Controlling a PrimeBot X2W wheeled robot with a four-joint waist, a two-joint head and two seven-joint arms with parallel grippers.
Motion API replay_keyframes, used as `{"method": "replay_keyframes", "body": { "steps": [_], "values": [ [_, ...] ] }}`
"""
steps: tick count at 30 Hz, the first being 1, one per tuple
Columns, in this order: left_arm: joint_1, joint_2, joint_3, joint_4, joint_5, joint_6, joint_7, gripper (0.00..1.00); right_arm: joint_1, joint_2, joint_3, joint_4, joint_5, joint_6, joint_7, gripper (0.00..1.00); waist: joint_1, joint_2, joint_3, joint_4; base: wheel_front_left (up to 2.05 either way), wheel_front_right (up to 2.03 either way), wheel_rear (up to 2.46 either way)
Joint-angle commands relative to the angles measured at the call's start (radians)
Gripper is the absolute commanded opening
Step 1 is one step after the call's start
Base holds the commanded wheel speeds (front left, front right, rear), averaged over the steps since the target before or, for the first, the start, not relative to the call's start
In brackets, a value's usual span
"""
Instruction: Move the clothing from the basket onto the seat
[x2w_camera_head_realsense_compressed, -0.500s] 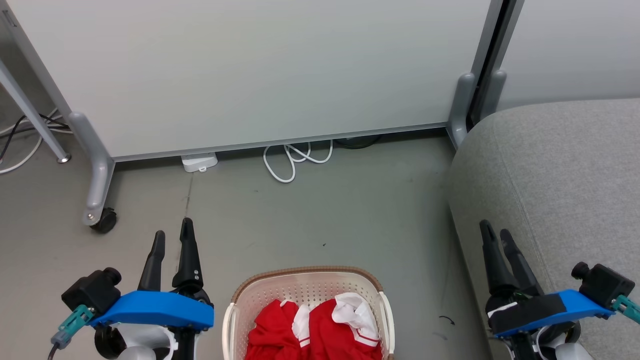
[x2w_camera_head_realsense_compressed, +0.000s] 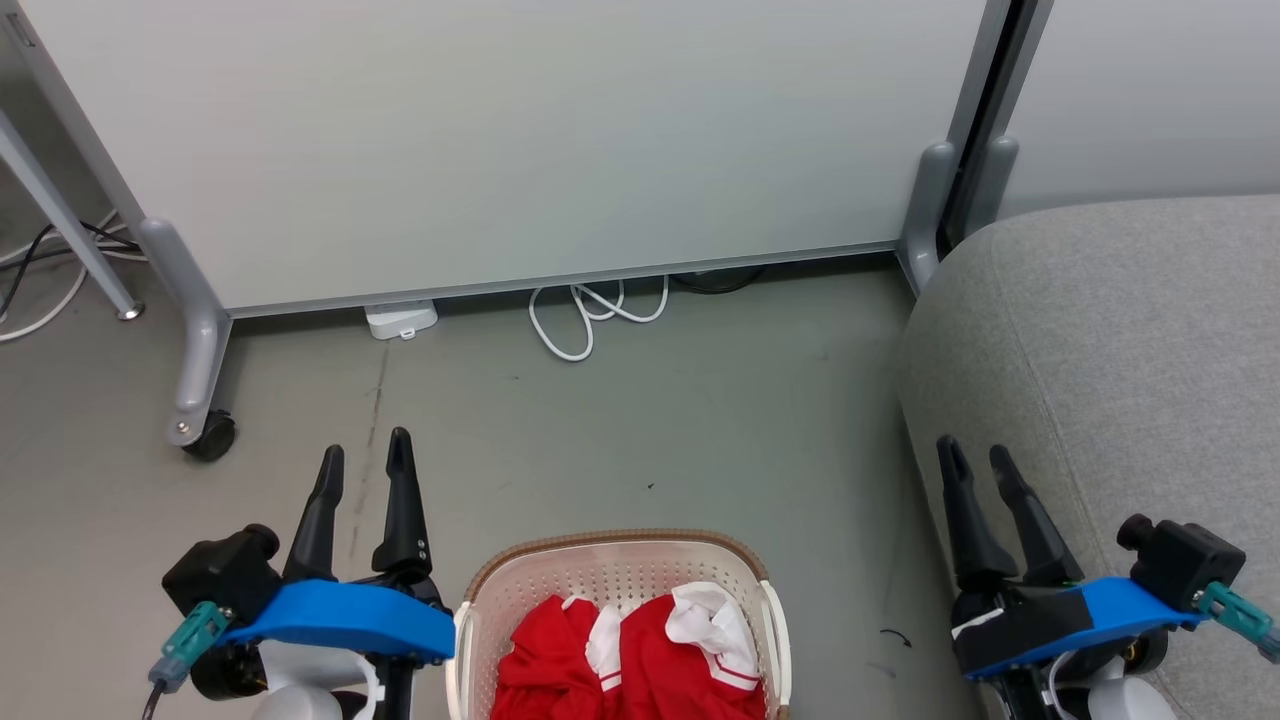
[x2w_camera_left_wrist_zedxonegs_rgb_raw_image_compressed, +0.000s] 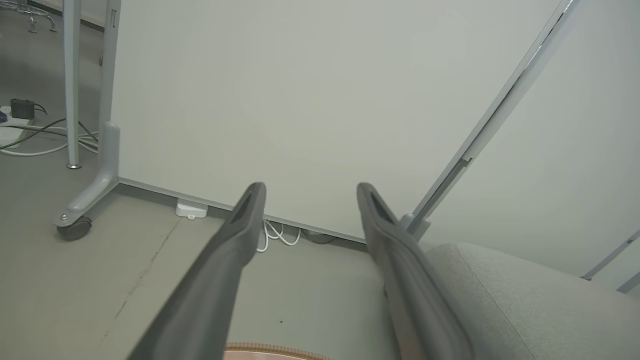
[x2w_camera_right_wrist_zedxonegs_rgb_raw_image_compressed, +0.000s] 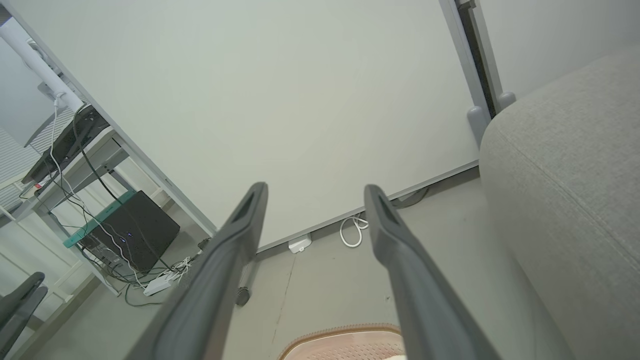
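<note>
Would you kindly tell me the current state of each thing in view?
left gripper: open, empty.
right gripper: open, empty.
clothing: crumpled, lying inside the basket.
basket: upright, holding the clothing.
seat: bare where visible, no clothing on it.
white cable: loosely looped.

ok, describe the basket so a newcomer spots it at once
Start at the big grey seat on the right and look left across the floor to the bottom middle of the head view. The basket stands there, cream-white perforated plastic with a brown woven-look rim. Unlike the white cable by the panel, it holds red clothing with white trim.
</note>
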Motion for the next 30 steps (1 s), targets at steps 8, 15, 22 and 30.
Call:
{"method": "replay_keyframes", "body": {
  "steps": [8, 15, 22, 30],
  "values": [
    [-0.024, 0.008, -0.025, -0.008, 0.1, -0.001, -0.03, 1.0, -0.024, -0.008, 0.02, -0.012, -0.105, 0.002, -0.031, 1.0, 0.0, 0.0, 0.0, 0.003, 0.0, 0.0, 0.0],
    [-0.025, 0.006, -0.033, 0.001, 0.163, -0.008, -0.047, 1.0, -0.026, -0.009, 0.032, -0.012, -0.175, 0.002, -0.048, 1.0, 0.0, 0.0, -0.001, 0.006, 0.0, 0.0, 0.0],
    [-0.025, 0.004, -0.04, 0.01, 0.231, -0.007, -0.063, 1.0, -0.025, -0.009, 0.045, -0.009, -0.242, 0.002, -0.063, 1.0, 0.0, 0.0, -0.001, 0.009, 0.0, 0.0, 0.0],
    [-0.025, 0.001, -0.051, 0.016, 0.294, -0.005, -0.078, 1.0, -0.025, -0.01, 0.052, -0.003, -0.309, 0.002, -0.079, 1.0, 0.0, 0.0, 0.0, 0.012, 0.0, 0.0, 0.0]
  ]
}}
